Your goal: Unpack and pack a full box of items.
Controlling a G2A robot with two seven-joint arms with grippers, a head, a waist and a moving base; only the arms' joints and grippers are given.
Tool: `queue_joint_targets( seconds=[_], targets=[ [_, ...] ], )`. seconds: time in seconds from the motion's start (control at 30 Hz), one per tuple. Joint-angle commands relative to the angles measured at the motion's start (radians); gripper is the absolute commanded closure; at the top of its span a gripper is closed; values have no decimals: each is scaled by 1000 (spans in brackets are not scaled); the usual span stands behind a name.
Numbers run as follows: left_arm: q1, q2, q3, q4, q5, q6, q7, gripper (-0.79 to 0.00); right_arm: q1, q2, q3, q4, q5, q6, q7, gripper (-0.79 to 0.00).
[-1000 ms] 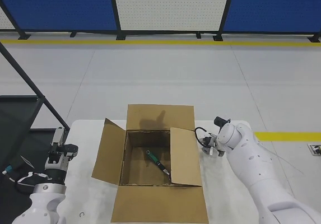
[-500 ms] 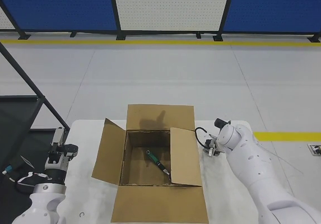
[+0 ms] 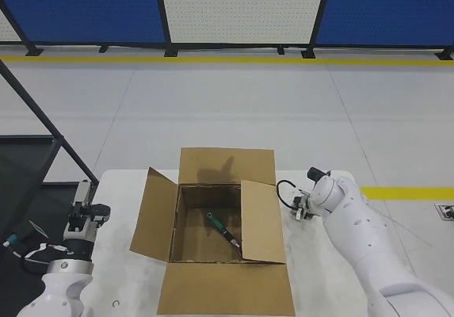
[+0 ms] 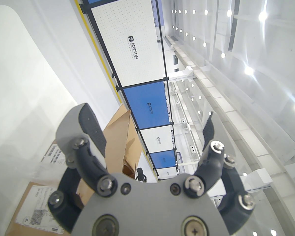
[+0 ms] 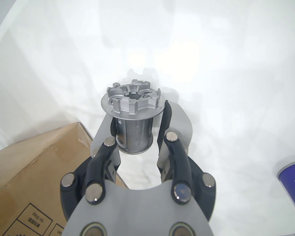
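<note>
An open cardboard box (image 3: 211, 289) stands in the middle of the white table, flaps spread. A green-handled tool (image 3: 223, 228) lies on its floor. My right gripper (image 3: 296, 208) hangs just past the box's right flap. In the right wrist view this gripper (image 5: 139, 114) is shut on a grey metal part (image 5: 134, 124), a cylinder with a toothed flange, standing on the bare table beside the box wall (image 5: 27, 173). My left gripper (image 3: 82, 192) stays by the table's left edge, and its wrist view shows it (image 4: 150, 128) open with nothing in it, pointing upward.
A blue can (image 5: 292, 180) lies on the table near the right gripper. A black metal rack (image 3: 13, 182) stands left of the table. A box flap (image 4: 120, 133) and a labelled box side (image 4: 39, 197) sit close to the left gripper.
The right gripper has drifted slightly to the right, away from the box flap, with the metal part in it. The left arm has not moved.
</note>
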Motion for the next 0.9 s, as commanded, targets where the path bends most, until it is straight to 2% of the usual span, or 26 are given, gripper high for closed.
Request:
queue_joint_targets(
  seconds=[0.0,0.23,0.3,0.4,0.47,0.73,0.87],
  targets=[
    [0,0,0,0,0,0,0,-785,-1,2,1,-5,2,1,-2,-157],
    [0,0,0,0,0,0,0,-785,-10,17,11,-33,8,2,-15,-139],
    [0,0,0,0,0,0,0,-785,-14,22,13,-43,7,3,-12,-86],
    [0,0,0,0,0,0,0,-785,-23,28,16,-60,6,8,-9,-65],
    [0,0,0,0,0,0,0,-785,-29,32,20,-74,9,4,-3,0],
    [0,0,0,0,0,0,0,-785,-65,65,56,-148,24,-19,17,0],
    [0,0,0,0,0,0,0,-785,-108,89,91,-233,40,-52,27,0]
  ],
)
